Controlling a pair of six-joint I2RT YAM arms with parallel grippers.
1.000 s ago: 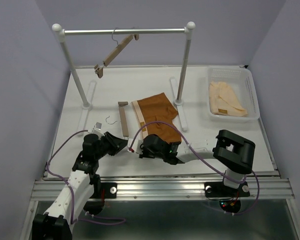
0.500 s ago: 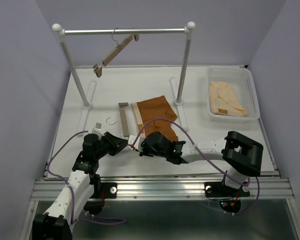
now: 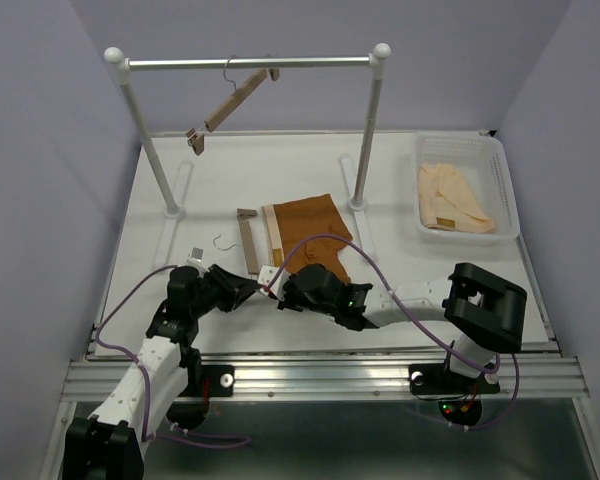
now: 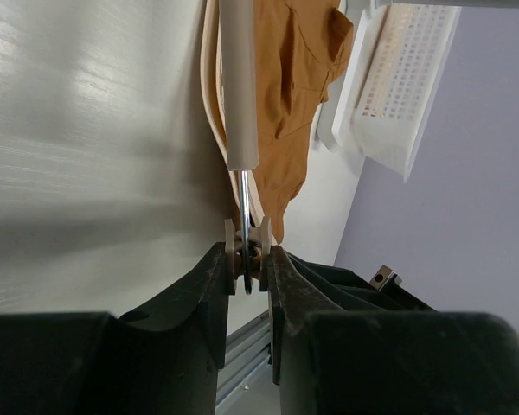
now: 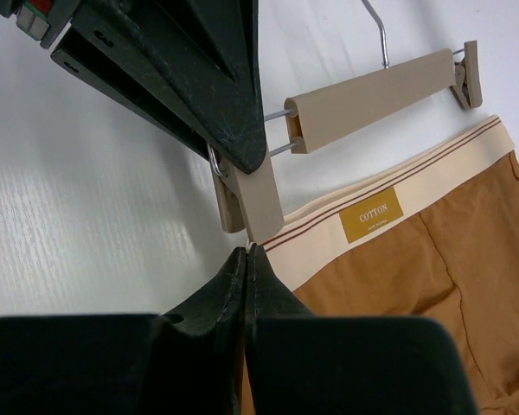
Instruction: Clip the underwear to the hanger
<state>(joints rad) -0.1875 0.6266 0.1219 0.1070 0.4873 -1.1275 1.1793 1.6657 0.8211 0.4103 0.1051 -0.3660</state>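
Overhead rear view of whole table (image 3: 210, 190); both wrist views close on the hanger (image 5: 372, 97).

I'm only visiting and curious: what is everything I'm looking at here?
underwear: one, rust-orange with tan waistband, flat mid-table.
hanger: one, light wood, lying beside the waistband.
second hanger: one, light wood, hanging tilted on the rail.
rack: one, white posts, metal rail, at the back.
basket: one, white, far right.
pale garments: count unclear, peach-cream, in the basket.
table: one, white, under everything.
left end effector: one, black, pinching the hanger's near clip.
right end effector: one, black, shut on the waistband corner.
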